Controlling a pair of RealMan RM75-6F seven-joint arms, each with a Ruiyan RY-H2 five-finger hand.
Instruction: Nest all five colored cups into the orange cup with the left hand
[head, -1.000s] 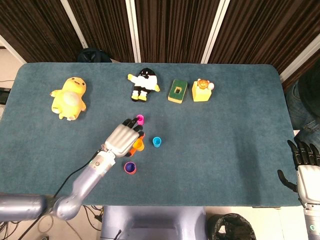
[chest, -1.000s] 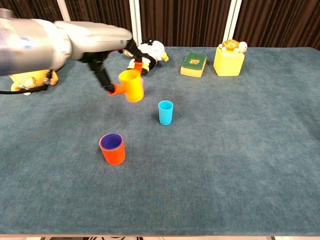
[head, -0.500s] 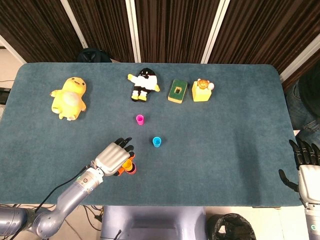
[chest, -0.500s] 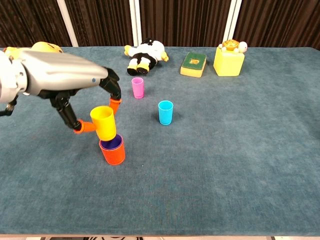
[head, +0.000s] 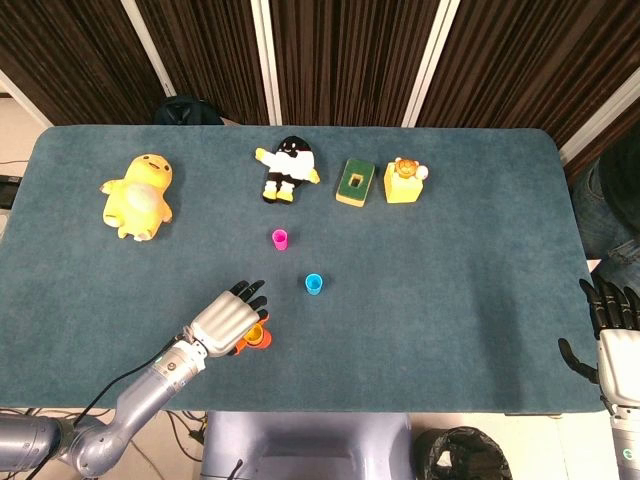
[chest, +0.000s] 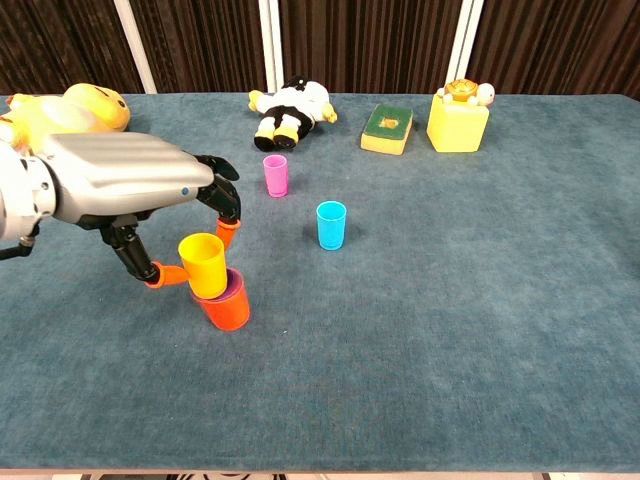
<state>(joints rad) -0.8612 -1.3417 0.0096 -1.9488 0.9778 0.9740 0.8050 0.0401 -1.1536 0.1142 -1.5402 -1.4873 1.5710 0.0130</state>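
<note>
Near the front-left of the table (chest: 480, 380), my left hand (chest: 120, 190) pinches the yellow cup (chest: 203, 264) between fingertips at its sides, the remaining fingers arched above it. The cup is tilted, its base already dipping into the orange cup (chest: 226, 308), which stands upright and shows a purple cup (chest: 237, 291) rim inside it (so one cup appears nested, by my reading). In the head view the yellow cup's opening and part of the orange cup (head: 262, 340) show clearly beside the left hand.

To finish this step well, I judge that I should level the yellow cup until its axis matches the orange cup's, then lower it straight and let go only once it seats; releasing while it is tilted risks it catching on the rim and tipping the light stack over.

Further back, the blue cup (chest: 331, 224) and the pink cup (chest: 275, 175) stand upright and apart, still to be collected. I cannot find a fifth cup in either view.

My right hand (head: 610, 325) sits at the table's right edge, fingers apart and holding nothing. Along the far side lie a yellow plush duck (head: 139, 196), a black-and-white plush (head: 287, 168), a green-and-yellow block (head: 354, 182) and a yellow toy (head: 403, 181), all well apart from the work.
</note>
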